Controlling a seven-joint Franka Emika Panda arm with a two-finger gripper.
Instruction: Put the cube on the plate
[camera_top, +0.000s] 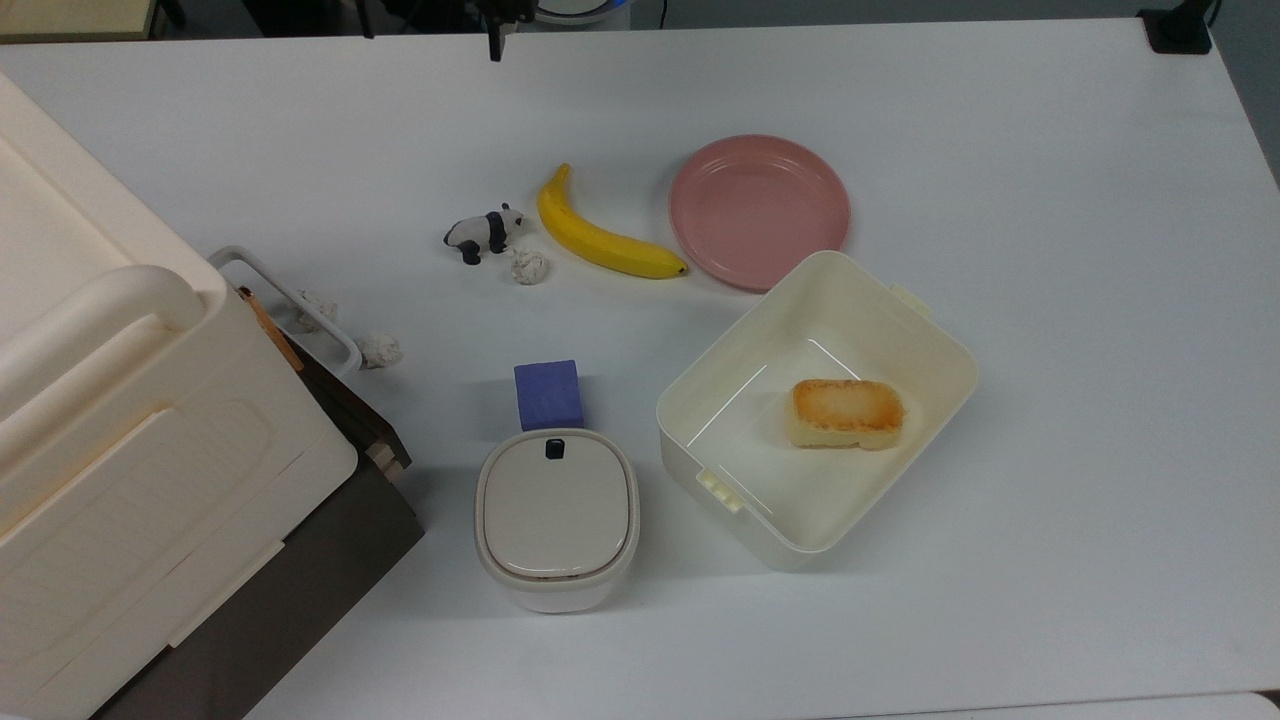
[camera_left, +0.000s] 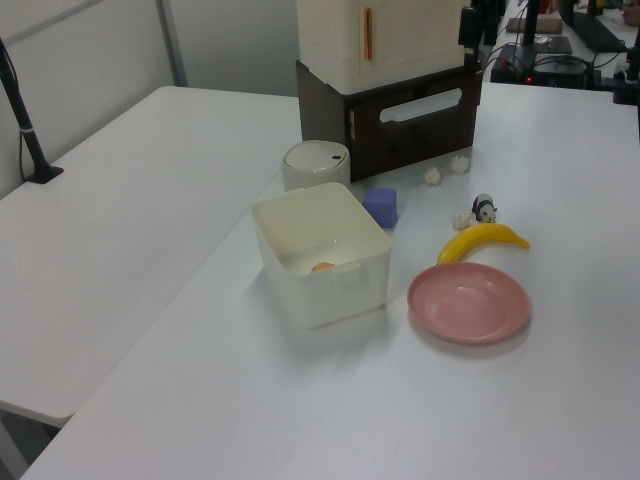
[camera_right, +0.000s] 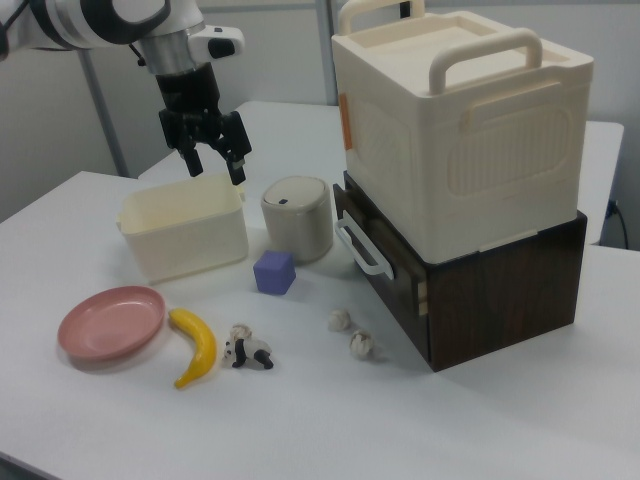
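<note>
The blue-purple cube (camera_top: 547, 394) rests on the white table, touching the far side of a round lidded canister (camera_top: 556, 515); it also appears in the left view (camera_left: 381, 206) and the right view (camera_right: 274, 271). The pink plate (camera_top: 760, 212) (camera_left: 468, 302) (camera_right: 110, 322) lies bare beside the banana, apart from the cube. My gripper (camera_right: 213, 166) hangs open high above the table with nothing between its fingers. In the top view one dark fingertip (camera_top: 494, 45) pokes in at the upper edge, far from both cube and plate.
A cream tub (camera_top: 884, 300) holding a toasted bread block (camera_top: 847, 412) sits near cube and plate. A banana (camera_top: 600, 240), a toy panda (camera_top: 485, 232) and paper balls (camera_top: 529, 266) lie nearby. A large cream box on a dark cabinet (camera_right: 460, 130) fills the top view's left.
</note>
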